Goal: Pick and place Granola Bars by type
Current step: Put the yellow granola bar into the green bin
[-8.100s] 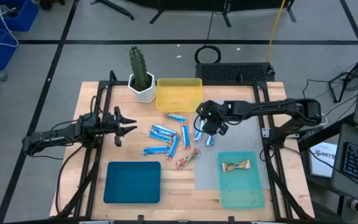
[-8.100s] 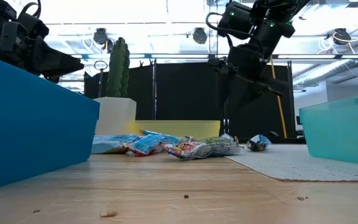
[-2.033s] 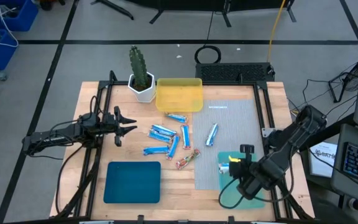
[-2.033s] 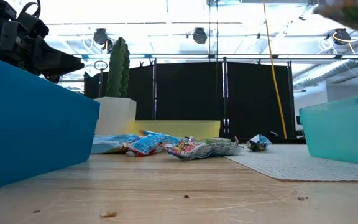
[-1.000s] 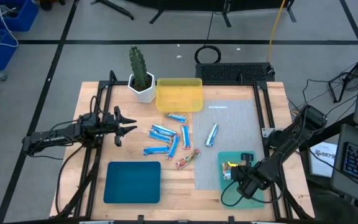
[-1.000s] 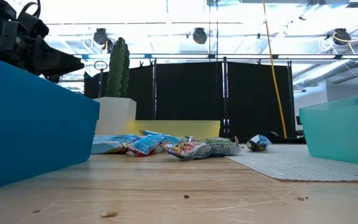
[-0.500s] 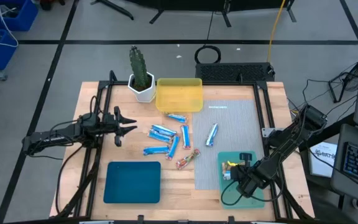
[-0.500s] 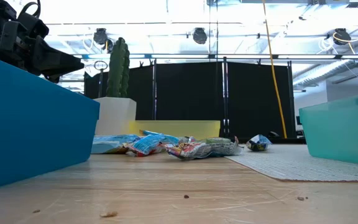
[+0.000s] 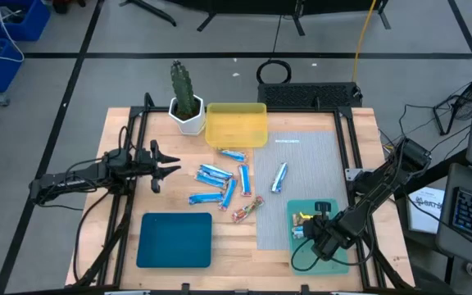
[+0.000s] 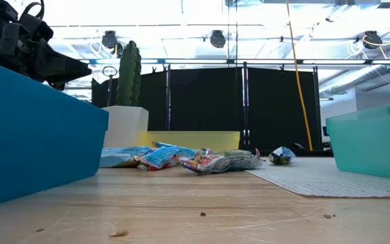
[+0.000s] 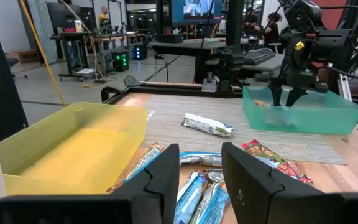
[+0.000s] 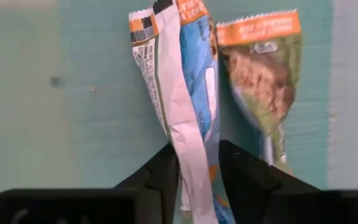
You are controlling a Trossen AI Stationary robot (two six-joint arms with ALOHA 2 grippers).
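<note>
Several blue-and-white granola bars lie loose on the wooden table, and one more rests on the grey mat. A reddish multicoloured bar lies nearer the table's near edge. A tan-green bar with an orange end lies flat in the light teal tray. My right gripper stands over that tray, opening around a blue, white and orange bar. My left gripper waits open at the table's left, pointing at the loose bars. My right gripper has the blue, white and orange bar between its two fingers, near one end. The fingers come from above, pointing down. The bar lies about level across their line, its crimped free end pointing sideways over the tray floor. Whether that end touches the floor, I cannot tell.
A yellow tray and a potted cactus stand at the far edge. A dark teal tray sits at the near left. The grey mat covers the table's right half, under the light teal tray.
My right gripper has moved across from over the loose bars to the light teal tray, and come down. The bars on the table have not moved.
</note>
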